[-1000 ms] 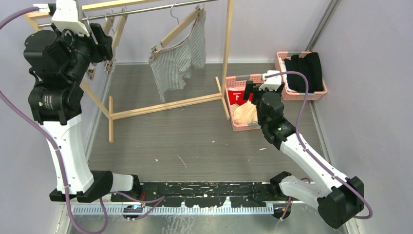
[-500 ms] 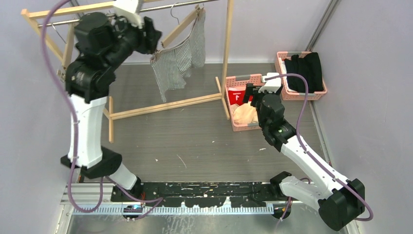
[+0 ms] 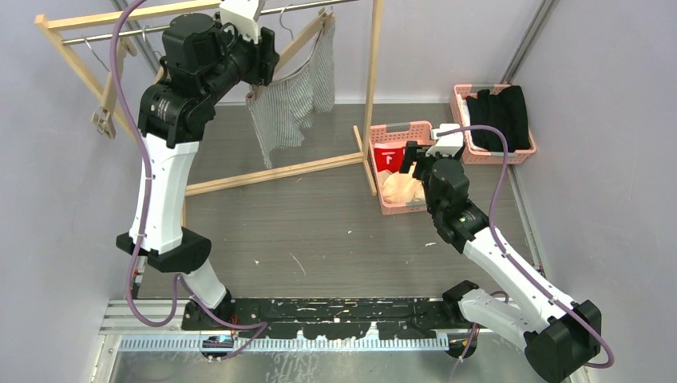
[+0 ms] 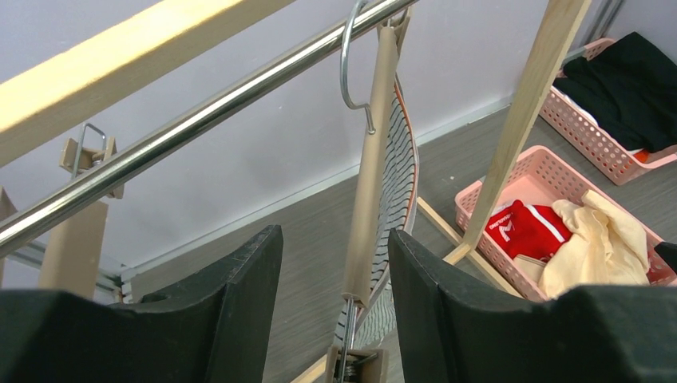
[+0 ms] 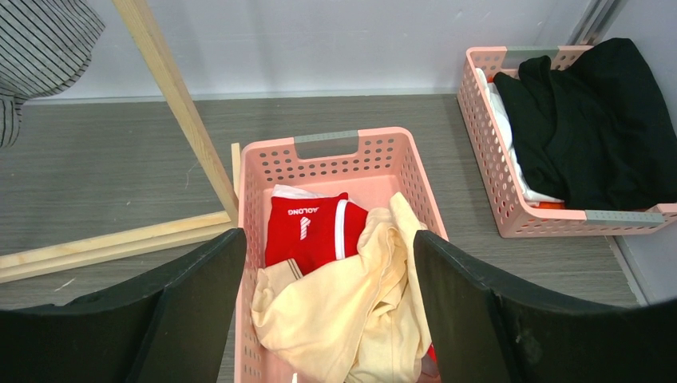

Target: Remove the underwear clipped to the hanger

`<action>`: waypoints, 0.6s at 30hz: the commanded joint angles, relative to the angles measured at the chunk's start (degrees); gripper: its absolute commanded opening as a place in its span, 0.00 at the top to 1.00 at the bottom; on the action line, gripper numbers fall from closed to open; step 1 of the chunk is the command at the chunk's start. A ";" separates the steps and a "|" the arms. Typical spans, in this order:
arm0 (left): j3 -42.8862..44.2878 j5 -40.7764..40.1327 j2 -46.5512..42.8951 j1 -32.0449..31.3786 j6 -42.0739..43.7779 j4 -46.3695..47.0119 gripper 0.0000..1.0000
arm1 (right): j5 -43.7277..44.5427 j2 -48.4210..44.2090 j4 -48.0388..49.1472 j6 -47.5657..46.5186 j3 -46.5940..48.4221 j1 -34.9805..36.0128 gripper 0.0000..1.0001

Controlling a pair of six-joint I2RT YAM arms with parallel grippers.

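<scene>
One pinstriped pair [image 4: 399,163] hangs clipped on the wooden hanger [image 4: 369,199], between the spread jaws of the left claw [image 4: 335,236]. Red shorts [image 5: 307,227] and cream shorts [image 5: 351,311] lie in the pink basket [image 5: 327,144] just ahead of the released right claw [image 5: 329,236].

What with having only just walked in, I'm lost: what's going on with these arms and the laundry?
The left claw, open, straddles the wooden hanger on the rail, where the pinstriped shorts hang clipped, not yet removed. The right claw hovers open above the pink basket, which holds the red shorts and the cream shorts.
</scene>
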 commanded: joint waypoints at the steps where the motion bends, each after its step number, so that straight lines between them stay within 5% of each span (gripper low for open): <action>1: -0.04 -1.33 0.00 -0.26 1.35 4.52 0.47 | -0.56 -0.92 1.91 0.60 0.11 0.31 0.18; 18: -3.82 -1.42 2.71 -0.35 0.73 6.82 0.49 | -0.71 -3.10 3.01 0.38 -1.80 0.38 0.18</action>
